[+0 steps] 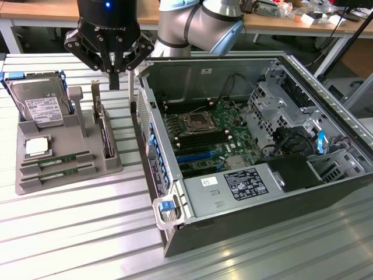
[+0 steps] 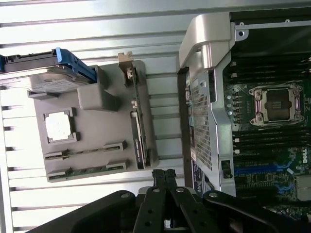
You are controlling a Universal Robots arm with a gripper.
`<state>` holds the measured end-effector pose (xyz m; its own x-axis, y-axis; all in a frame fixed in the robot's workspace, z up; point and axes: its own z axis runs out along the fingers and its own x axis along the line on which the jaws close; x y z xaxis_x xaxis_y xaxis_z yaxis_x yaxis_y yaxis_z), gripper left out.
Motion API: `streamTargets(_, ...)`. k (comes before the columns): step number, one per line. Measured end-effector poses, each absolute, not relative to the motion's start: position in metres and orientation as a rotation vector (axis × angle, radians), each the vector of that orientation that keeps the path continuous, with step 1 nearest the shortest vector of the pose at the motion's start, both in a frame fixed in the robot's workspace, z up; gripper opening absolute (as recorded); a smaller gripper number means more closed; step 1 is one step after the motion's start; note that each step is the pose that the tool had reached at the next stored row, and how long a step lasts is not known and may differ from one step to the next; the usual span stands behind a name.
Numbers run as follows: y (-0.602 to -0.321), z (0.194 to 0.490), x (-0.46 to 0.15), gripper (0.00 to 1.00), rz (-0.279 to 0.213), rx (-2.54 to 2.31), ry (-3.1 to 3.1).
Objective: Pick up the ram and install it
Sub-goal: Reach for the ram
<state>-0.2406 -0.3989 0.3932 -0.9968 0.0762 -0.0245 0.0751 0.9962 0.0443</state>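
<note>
Exterior view's left: grey tray point(image 1: 112, 168) on worktop point(image 1: 70, 233) carries one hard drive point(image 1: 41, 105), one CPU point(image 1: 37, 147), ram point(image 1: 56, 158) as two sticks in front slots, and one upright expansion card point(image 1: 105, 135). Pincer point(image 1: 115, 81) clenched, empty, hovering near card, apart from ram. Right: one open computer case point(image 1: 175, 236). Clean pick likely needs jaws square across stick, straight lift.

Sunk in the tray point(image 1: 61, 135) slots, the ram point(image 1: 61, 158) shows only its top edge; the arm point(image 1: 192, 23) is cropped.
</note>
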Motion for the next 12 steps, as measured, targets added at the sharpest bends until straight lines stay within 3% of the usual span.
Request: streamTargets(12, -0.3989, 0.3932, -0.2491, 0.11, 0.068, 0.118, 3.112)
